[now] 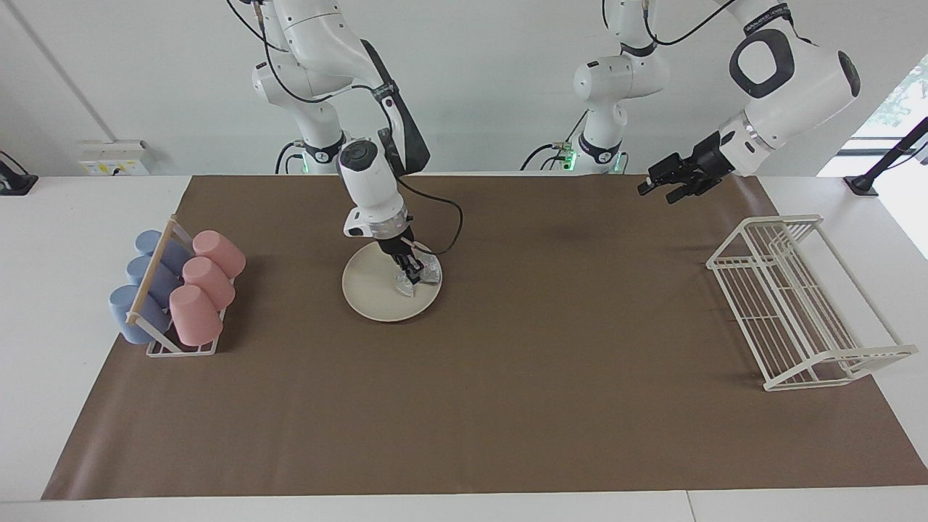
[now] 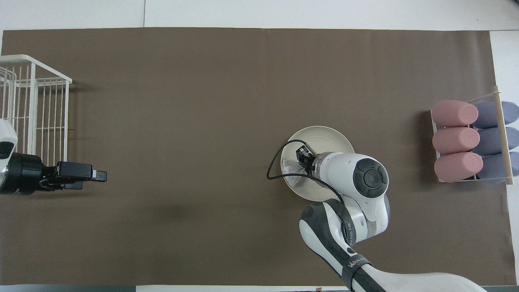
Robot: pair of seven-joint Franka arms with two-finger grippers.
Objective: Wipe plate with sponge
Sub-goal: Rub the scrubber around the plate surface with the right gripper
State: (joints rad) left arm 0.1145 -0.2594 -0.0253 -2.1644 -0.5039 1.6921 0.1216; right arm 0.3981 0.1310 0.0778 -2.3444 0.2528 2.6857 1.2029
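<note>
The cream plate (image 1: 370, 290) lies on the brown mat toward the right arm's end of the table. My right gripper (image 1: 412, 275) points down onto it and is shut on the silvery sponge (image 1: 429, 274). It presses the sponge onto the part of the plate toward the left arm's end, at the rim. In the overhead view the sponge (image 2: 291, 177) shows beside the right gripper (image 2: 303, 155), and the wrist hides part of the plate (image 2: 324, 137). My left gripper (image 1: 656, 190) waits open in the air, over the mat near the wire rack, holding nothing.
A rack of pink and blue cups (image 1: 177, 290) stands at the right arm's end of the mat. A white wire rack (image 1: 797, 304) stands at the left arm's end. The brown mat (image 1: 507, 406) covers the table.
</note>
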